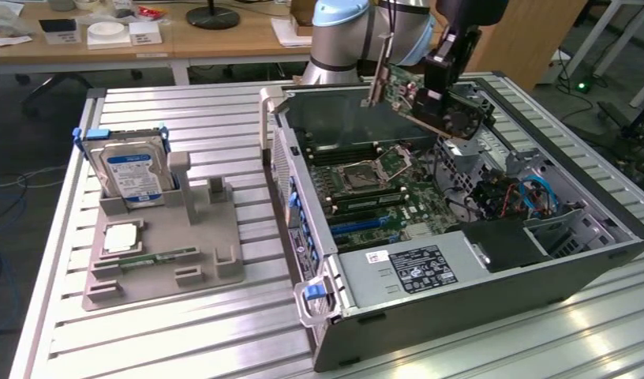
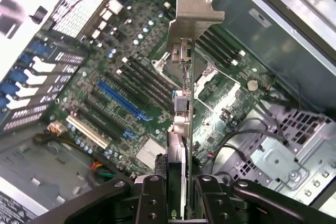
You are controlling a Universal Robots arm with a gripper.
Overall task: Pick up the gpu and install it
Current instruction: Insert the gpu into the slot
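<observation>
Slatted aluminium tabletop (image 1: 196,332) is seen beneath everything, with wooden desks (image 1: 196,43) behind it. On the exterior view's right, an open computer case (image 1: 459,316) is laid on its side. Its motherboard (image 1: 375,185) is exposed, and a power supply (image 1: 428,268) is seated at the near end. On the exterior view's left, well apart from the case, a grey holder tray (image 1: 211,249) is placed. A hard drive (image 1: 132,174) with a blue-and-white label is stood upright in it, and a narrow memory stick (image 1: 159,259) is laid flat near its front edge. The gpu (image 1: 432,99) is held in the air above the far part of the open case, tilted and clear of the motherboard. Its black fan block is turned toward the exterior view's right, and its metal end bracket (image 1: 381,75) toward the exterior view's left. The gripper (image 1: 438,88) is closed on the card from above. In the wrist view the gpu (image 2: 180,106) (seen edge-on there) is pinched between the two black fingers (image 2: 151,198) of the gripper (image 2: 178,203), with the bracket (image 2: 195,9) at the far end. Below it a blue expansion slot (image 2: 123,100) is seen on the motherboard (image 2: 131,66), apart from the card.
</observation>
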